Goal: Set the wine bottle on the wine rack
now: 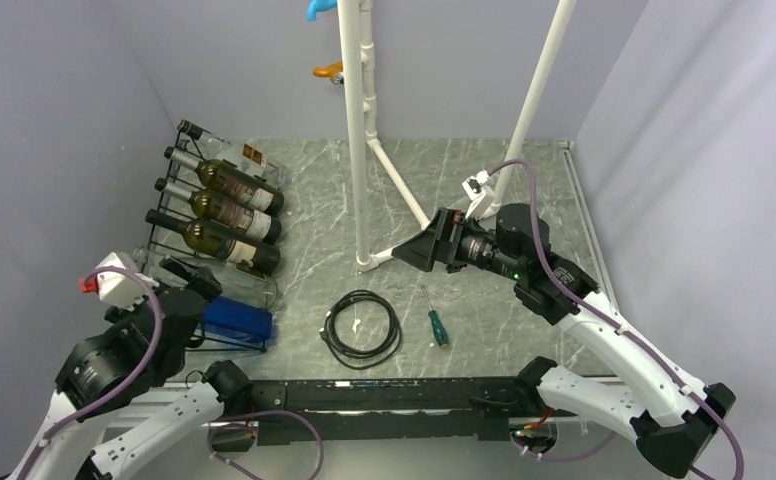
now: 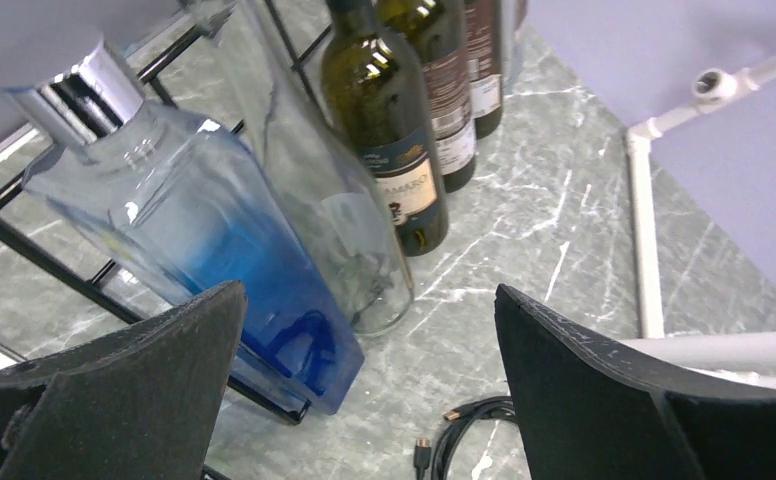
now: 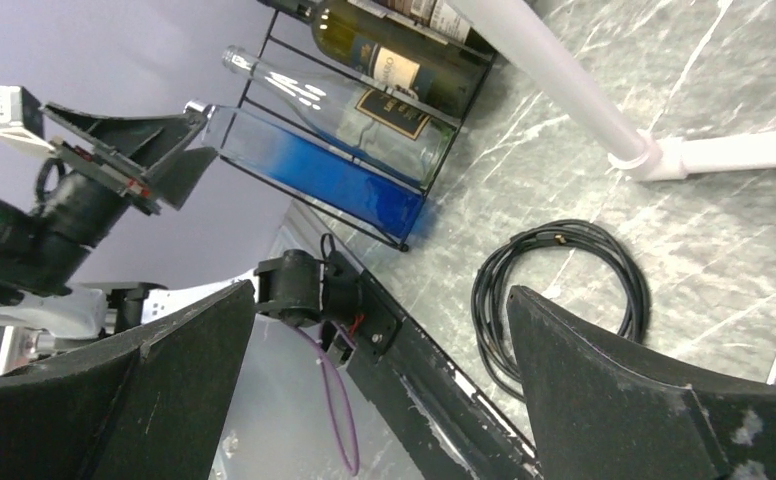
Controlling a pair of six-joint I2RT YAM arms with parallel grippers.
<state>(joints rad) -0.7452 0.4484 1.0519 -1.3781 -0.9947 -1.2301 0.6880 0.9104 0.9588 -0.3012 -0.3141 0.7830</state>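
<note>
The black wire wine rack [image 1: 234,347] [image 2: 54,262] [image 3: 404,243] stands at the table's left and holds several bottles lying on their sides. The wine bottle closest to my left arm is square blue-tinted glass with a silver cap [image 1: 236,320] [image 2: 214,250] [image 3: 324,172], and it rests on the rack's near end. Beside it lie a clear bottle [image 2: 314,190] and dark wine bottles [image 1: 226,212] [image 2: 389,130]. My left gripper [image 1: 200,288] [image 2: 367,300] is open just behind the blue bottle, holding nothing. Mid-table, my right gripper [image 1: 416,250] [image 3: 380,295] hangs open and empty.
A white pipe frame [image 1: 356,150] [image 3: 554,80] rises from the table's middle and back. A coiled black cable [image 1: 362,328] [image 3: 559,290] and a green-handled screwdriver [image 1: 436,326] lie near the front. Grey walls close in on the left, back and right.
</note>
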